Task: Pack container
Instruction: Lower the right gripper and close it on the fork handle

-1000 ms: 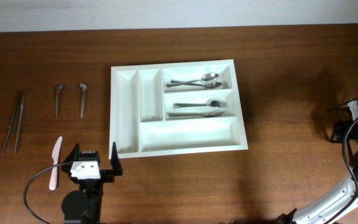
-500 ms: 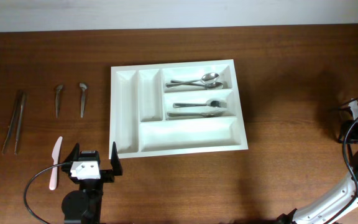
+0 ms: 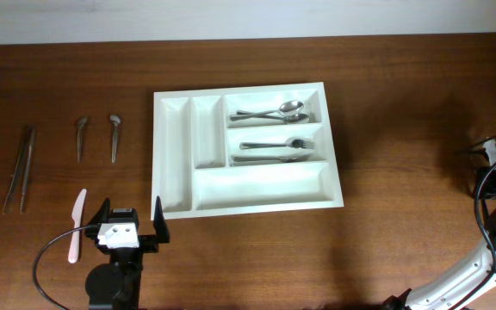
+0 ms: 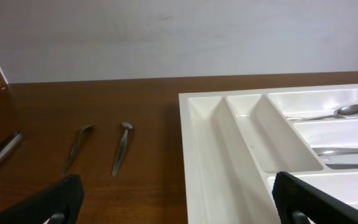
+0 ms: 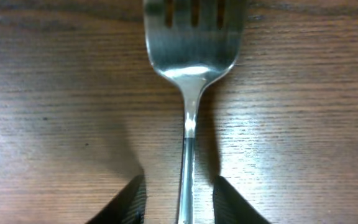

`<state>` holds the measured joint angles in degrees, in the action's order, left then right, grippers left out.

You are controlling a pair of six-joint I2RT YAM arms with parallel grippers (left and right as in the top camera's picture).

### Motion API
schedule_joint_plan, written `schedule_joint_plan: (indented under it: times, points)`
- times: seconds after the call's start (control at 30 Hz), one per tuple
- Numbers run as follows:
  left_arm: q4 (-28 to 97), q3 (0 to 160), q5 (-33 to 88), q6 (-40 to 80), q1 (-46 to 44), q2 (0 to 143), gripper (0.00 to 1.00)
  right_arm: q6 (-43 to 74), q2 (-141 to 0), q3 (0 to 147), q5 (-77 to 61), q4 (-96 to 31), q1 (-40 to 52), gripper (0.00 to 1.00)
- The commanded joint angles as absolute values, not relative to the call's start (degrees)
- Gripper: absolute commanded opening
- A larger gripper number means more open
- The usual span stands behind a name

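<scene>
Left gripper [image 3: 130,213]: wide apart, empty; container [image 3: 248,207] sat just beside its right finger.
Right gripper [image 5: 182,202]: fingers apart, straddled fork [image 5: 191,43] handle, not clamped.
Done: spoons [image 3: 269,112], forks [image 3: 274,151] stowed.
Pending: this fork, pink knife [image 3: 76,226], tongs [image 3: 20,168].

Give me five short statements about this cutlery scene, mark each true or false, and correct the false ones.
1. The shiny metal fork lies on the brown wooden table between the fingers of the right claw. True.
2. The long bottom compartment of the white rectangular plastic cutlery tray holds spoons. False: it is empty; the metal spoons lie in the top right compartment.
3. The left claw stands open. True.
4. The pink plastic knife lies in the tray. False: it lies on the table, left of the left claw.
5. Both narrow upright compartments are empty. True.
</scene>
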<state>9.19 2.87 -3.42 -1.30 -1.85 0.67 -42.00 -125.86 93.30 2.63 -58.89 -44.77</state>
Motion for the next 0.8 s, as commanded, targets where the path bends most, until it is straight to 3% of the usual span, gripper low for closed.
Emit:
schedule_joint_plan:
  times: [0.0, 0.13, 0.2, 0.77]
  points:
    - [9.23, 2.68, -3.25, -2.17, -1.58, 0.34, 0.99, -41.74, -126.98, 92.77, 3.75, -59.07, -45.08, 0.3]
    - [9.23, 2.68, -3.25, -2.17, -1.58, 0.34, 0.99, -41.74, -126.98, 92.77, 3.73, -59.11, -45.06, 0.3]
    - [9.23, 2.68, -3.25, -2.17, -1.58, 0.34, 0.99, -41.74, -127.0, 92.77, 3.7, -59.13, -45.06, 0.25]
    - [9.21, 2.68, -3.25, -2.17, -1.58, 0.34, 0.99, -41.52, -128.42, 92.77, 3.73, -59.29, -45.06, 0.31]
